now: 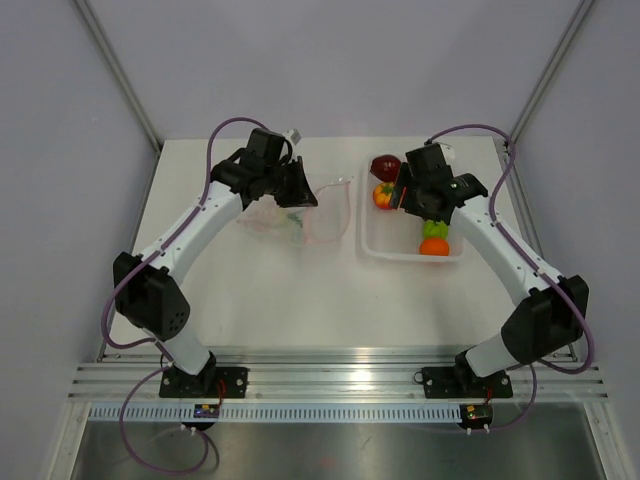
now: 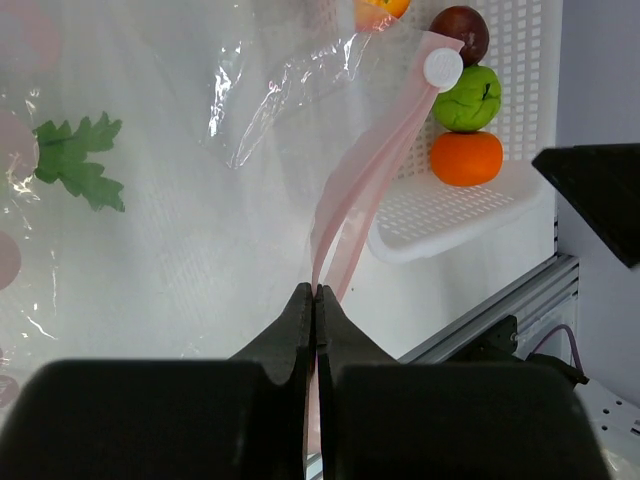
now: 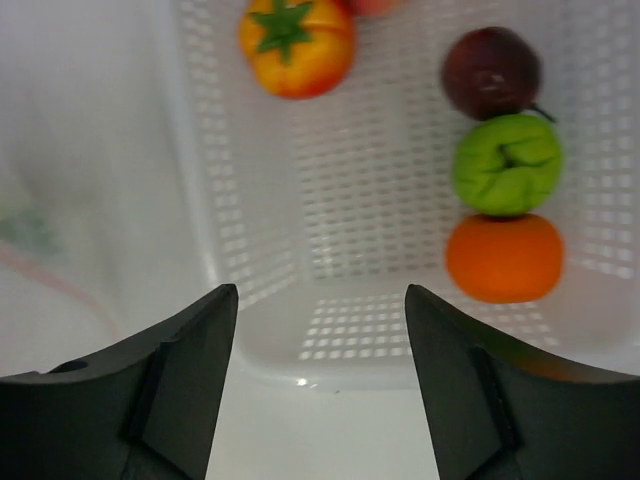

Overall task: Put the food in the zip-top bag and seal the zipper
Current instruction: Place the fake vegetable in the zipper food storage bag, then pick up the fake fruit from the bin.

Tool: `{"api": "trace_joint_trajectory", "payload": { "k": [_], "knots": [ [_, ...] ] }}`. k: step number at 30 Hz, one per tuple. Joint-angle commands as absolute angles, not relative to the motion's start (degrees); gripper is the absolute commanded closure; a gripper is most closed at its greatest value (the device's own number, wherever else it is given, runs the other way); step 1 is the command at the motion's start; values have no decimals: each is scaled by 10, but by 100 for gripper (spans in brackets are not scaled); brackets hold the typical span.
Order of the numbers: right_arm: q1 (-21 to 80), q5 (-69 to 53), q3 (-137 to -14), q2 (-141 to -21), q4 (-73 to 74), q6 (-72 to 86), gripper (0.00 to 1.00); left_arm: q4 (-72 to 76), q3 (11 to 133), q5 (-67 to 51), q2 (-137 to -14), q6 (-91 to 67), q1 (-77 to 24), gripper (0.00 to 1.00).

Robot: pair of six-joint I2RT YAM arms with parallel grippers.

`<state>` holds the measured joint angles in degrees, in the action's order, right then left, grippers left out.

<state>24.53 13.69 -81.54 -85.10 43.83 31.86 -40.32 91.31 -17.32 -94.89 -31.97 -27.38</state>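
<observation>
The left gripper (image 2: 315, 300) is pinching the zipper (image 2: 375, 180) at lower centre, jaws fully closed on it. This thin strip could be slipping out if the zip-top bag (image 2: 260, 100), sagging at upper left, gets tugged. The right gripper (image 3: 320, 330), jaws wide and empty, is hovering over the tray (image 3: 370, 200). The food (image 3: 505, 165) is sitting bunched at right, so neighbours risk being shoved. One piece is getting cut off at the top edge.

Top view overhead, far; both wrist views close, sharing white tray (image 2: 445, 228).
</observation>
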Motion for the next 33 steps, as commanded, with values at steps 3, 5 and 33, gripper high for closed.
{"api": "trace_joint_trajectory", "payload": {
  "k": [3,5,33],
  "knots": [
    [216,272,-787,-908,483,240,18,-384,931,-178,-946,-330,-273,100],
    [209,273,-779,-923,483,237,17,-384,928,-180,-946,-327,-273,100],
    [146,166,-656,-978,349,196,15,-359,922,-164,-927,-390,-314,100]
  ]
}}
